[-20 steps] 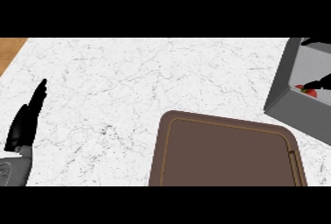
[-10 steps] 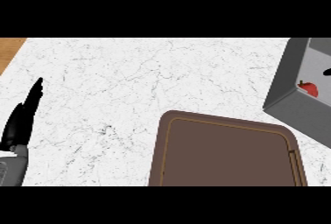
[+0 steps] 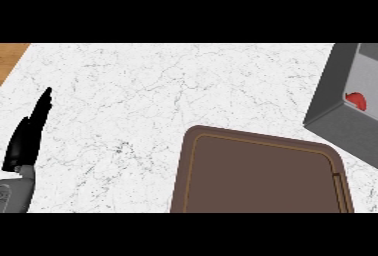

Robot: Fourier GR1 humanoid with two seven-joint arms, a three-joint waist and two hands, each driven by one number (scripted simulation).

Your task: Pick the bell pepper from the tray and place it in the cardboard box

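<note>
The red bell pepper (image 3: pixel 357 101) lies inside the grey box (image 3: pixel 336 112) at the right edge, only part of it showing behind the box wall. The brown tray (image 3: pixel 258 175) sits at the lower middle with nothing on it. My left hand (image 3: pixel 28 132) rests at the left edge, fingers straight and pointing up, holding nothing. My right hand shows nowhere in the head view.
White marble counter (image 3: pixel 162 90) spreads across the view. A strip of wooden surface (image 3: pixel 11 55) shows at the top left corner. The box's wall stands close to the tray's far right corner.
My right hand, seen over the box a second ago, has left the view. The pepper stays in the box. The view has shifted slightly; my left hand stays resting.
</note>
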